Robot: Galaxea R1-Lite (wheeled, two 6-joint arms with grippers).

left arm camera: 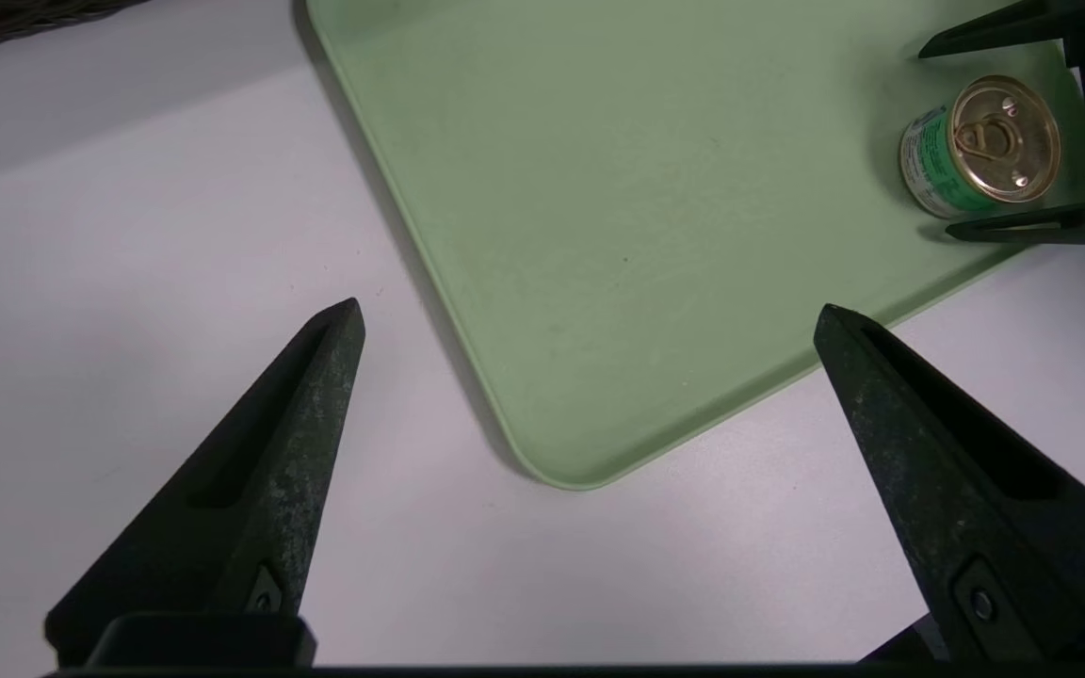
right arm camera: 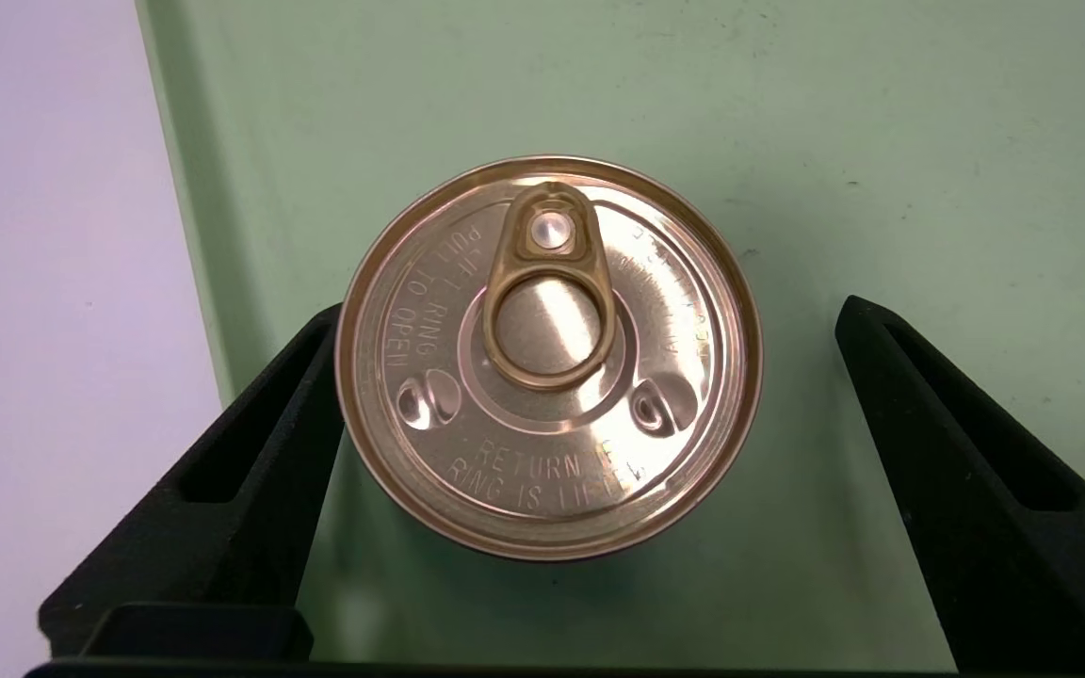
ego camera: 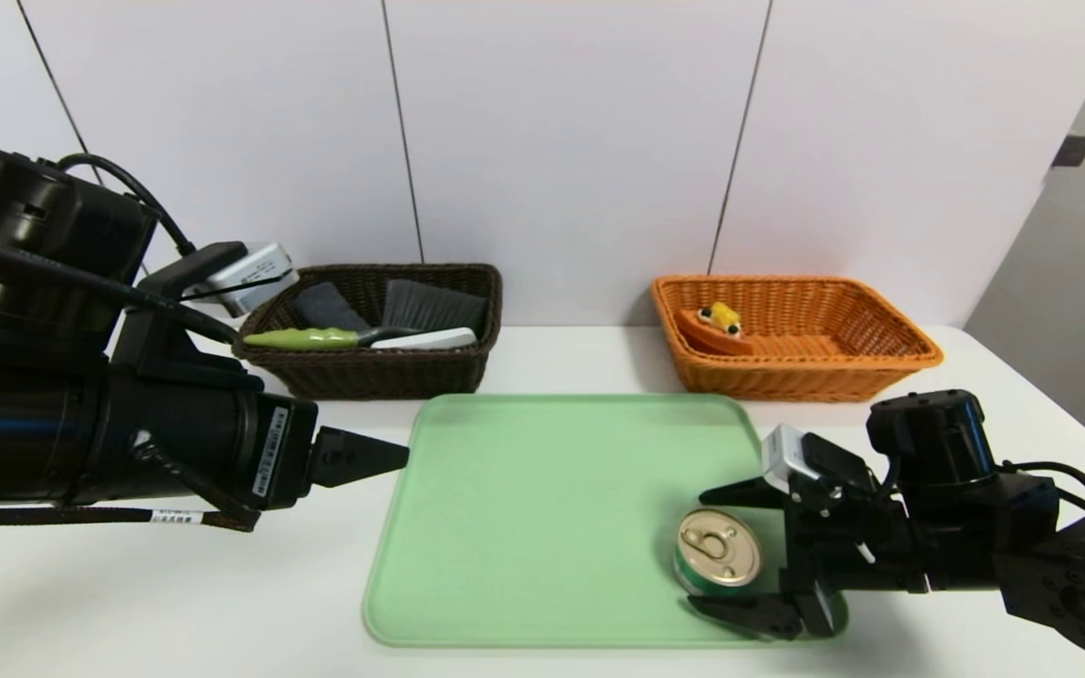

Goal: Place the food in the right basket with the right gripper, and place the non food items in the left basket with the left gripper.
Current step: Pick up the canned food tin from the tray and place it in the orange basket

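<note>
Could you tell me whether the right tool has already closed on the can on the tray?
No, the right tool stands open around the can, with a clear gap beside one finger.

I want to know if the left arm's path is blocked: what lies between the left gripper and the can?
Only bare green tray and white table separate the open left gripper from the can, as the left wrist view shows.

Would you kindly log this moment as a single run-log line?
right gripper: open, fingers either side of can | can: upright on tray | left gripper: open, idle over table | orange basket: awaiting can
</note>
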